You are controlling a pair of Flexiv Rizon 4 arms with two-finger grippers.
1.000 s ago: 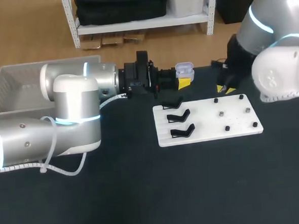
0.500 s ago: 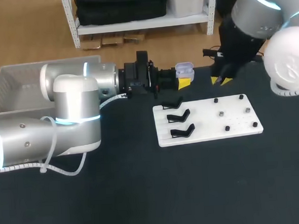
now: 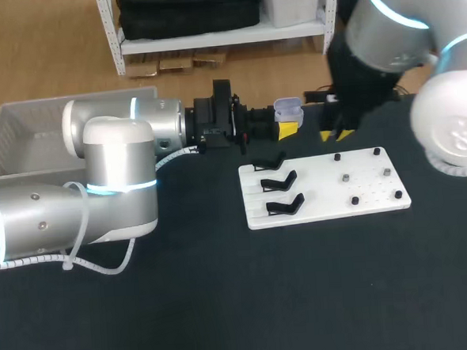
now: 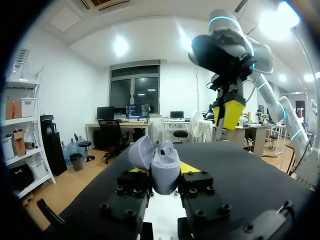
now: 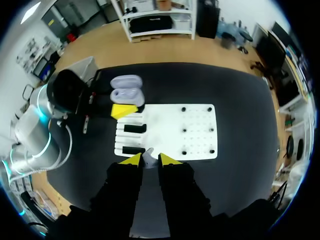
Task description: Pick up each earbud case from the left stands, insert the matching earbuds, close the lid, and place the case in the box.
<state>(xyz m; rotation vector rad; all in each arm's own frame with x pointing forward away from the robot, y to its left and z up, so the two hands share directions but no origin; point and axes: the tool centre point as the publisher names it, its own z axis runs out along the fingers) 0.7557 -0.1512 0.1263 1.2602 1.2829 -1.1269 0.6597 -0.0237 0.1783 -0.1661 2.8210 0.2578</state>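
Note:
An open lilac earbud case (image 3: 287,107) is held above the table's back edge, with my left gripper (image 3: 289,125) shut on its base. In the left wrist view the case (image 4: 162,162) stands between my left gripper's (image 4: 165,172) fingers, lid tipped back, with a white earbud (image 4: 166,146) seated inside. My right gripper (image 3: 334,135) hangs to the right of the case, over the back edge of the white board (image 3: 322,205). In the right wrist view my right gripper (image 5: 149,159) is shut on a small white earbud (image 5: 149,156), above the board (image 5: 170,130) and the case (image 5: 125,89).
Three empty black stands (image 3: 280,189) sit on the board's left part. Several small dark pegs (image 3: 354,201) dot its right part. A pale box (image 3: 21,132) stands at the far left, behind my left arm.
My right arm has swung left from the board's far right corner towards the held case. My left arm and the case have stayed put.

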